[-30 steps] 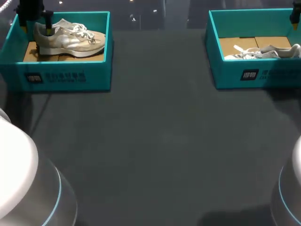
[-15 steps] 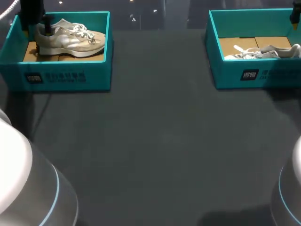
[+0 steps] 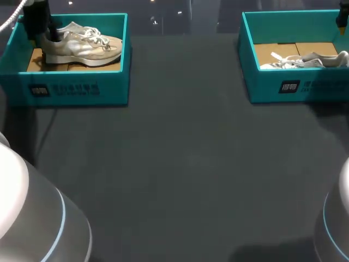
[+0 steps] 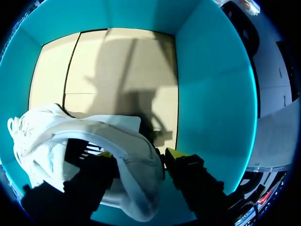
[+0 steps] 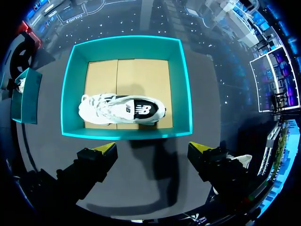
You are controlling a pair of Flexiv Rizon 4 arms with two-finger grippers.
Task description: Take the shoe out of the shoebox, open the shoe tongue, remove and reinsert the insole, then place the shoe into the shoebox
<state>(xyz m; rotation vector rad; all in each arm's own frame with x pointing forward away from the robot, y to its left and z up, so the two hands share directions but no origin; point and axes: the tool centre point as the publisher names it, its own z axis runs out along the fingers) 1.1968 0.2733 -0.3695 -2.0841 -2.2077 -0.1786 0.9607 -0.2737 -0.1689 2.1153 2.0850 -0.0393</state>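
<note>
Teal shoebox [image 3: 76,90] at my left holds the silver shoe [image 3: 82,46], heel between the closing jaws of my left gripper [image 4: 141,154]; my right gripper [image 5: 153,147] hangs released over the second boxed shoe [image 5: 122,109], so I judge every step outstanding.

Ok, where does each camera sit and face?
Head view: above and behind, looking down on table, left box, right box; arm bases in near corners.
Left wrist view: on the left arm, looking into the left box; left fingers are closing around the left shoe.
Right wrist view: above the right box, looking down at the right shoe; right fingers open.
Shared: head and wrist views show the same boxes and shoes.
</note>
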